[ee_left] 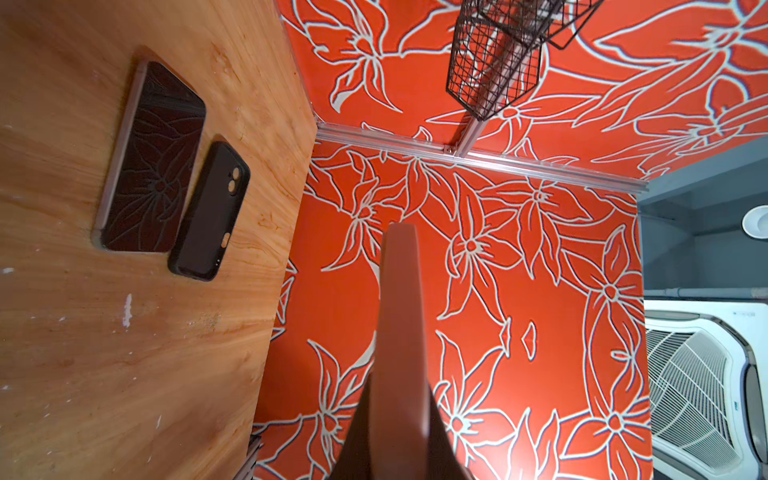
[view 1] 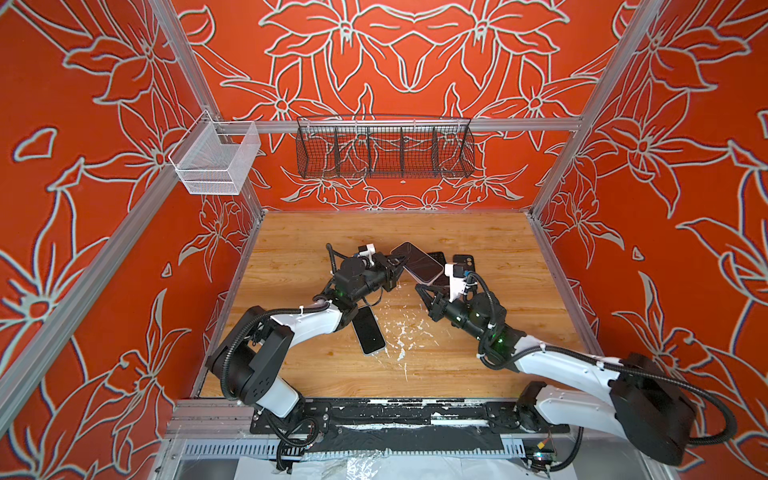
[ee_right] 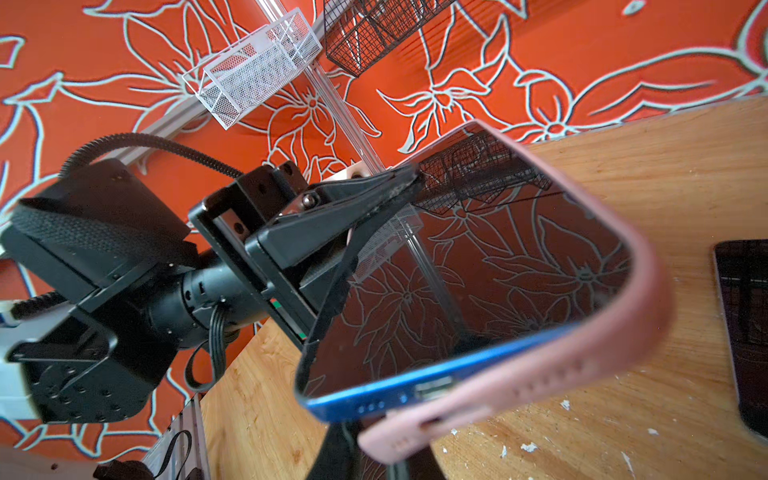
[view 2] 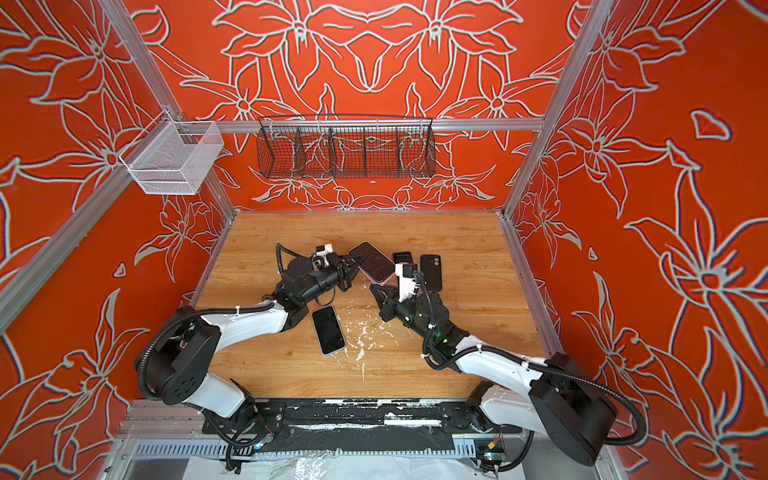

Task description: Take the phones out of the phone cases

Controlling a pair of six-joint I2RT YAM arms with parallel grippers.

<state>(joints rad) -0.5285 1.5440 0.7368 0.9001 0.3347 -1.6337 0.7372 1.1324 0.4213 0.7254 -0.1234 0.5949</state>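
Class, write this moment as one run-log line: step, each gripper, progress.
step: peel case off phone | left gripper: shut on phone | right gripper: shut on case | progress: port end free

both top views look down from high up at the arms' side, toward the back wall [view 1: 415,62], and share the whole wooden table [view 1: 332,374]. the left wrist view looks along the pink case [ee_left: 401,324], very close. the right wrist view sits right by the phone [ee_right: 478,270]. both wrist views catch the black wire basket [ee_left: 494,62].

A blue phone [ee_right: 478,291] with a dark, reflective screen is seen tilted above the desk [ee_right: 685,174]; its pink case [ee_right: 602,365] is peeled away at the port end.
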